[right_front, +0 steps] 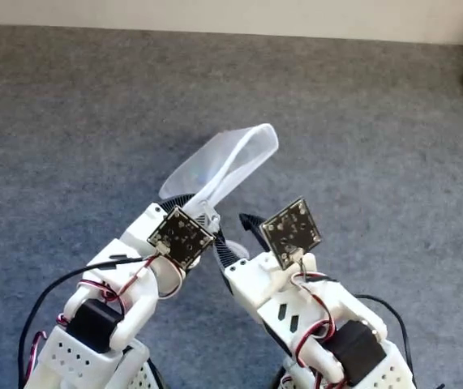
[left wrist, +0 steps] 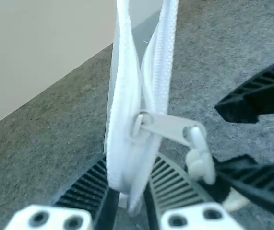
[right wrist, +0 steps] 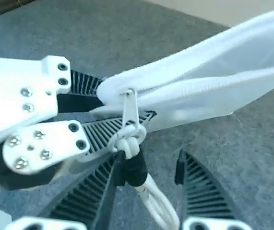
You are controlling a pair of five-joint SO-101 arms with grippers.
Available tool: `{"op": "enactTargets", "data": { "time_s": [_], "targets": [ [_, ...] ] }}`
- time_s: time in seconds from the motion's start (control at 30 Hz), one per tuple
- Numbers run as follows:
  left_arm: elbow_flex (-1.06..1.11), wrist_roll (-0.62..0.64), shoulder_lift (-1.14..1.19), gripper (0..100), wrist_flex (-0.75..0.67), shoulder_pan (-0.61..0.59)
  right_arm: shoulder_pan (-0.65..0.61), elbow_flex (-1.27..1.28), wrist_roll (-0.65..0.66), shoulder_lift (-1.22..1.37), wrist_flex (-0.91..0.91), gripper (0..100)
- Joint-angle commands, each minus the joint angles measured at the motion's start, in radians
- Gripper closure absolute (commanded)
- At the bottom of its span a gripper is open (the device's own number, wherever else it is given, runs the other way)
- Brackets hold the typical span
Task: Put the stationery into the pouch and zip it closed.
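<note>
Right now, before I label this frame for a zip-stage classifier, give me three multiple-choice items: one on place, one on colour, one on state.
1. Where is the pouch?
A. Lying untouched on the surface
B. Clamped in the left gripper
C. Inside a box

2. What colour is the zip pull's cord?
A. Red
B. White
C. Green

3. How is the right gripper?
A. Open
B. Shut on the pouch
C. Shut on a pen

Answers:
1 B: the left wrist view shows the pouch's end pinched between that gripper's fingers.
2 B: the knotted loop is white.
3 A: its fingers stand apart beside the cord.
</note>
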Motion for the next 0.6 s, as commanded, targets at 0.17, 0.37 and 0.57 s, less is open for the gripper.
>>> {"op": "enactTargets", "data": {
  "time_s": [0.17,0.37,0.57],
  "targets": [
    [-0.004,0.008,-0.027,100,-0.003,-0.015,-0.013,0.087,0.064,0.013,-0.150,83.5],
    [-0.004,0.008,-0.027,100,-0.003,-0.015,-0.015,0.084,0.132,0.013,-0.054,83.5],
    [-0.004,0.008,-0.027,100,-0.003,-0.015,-0.015,0.102,0.121,0.015,-0.171,83.8]
  ]
}}
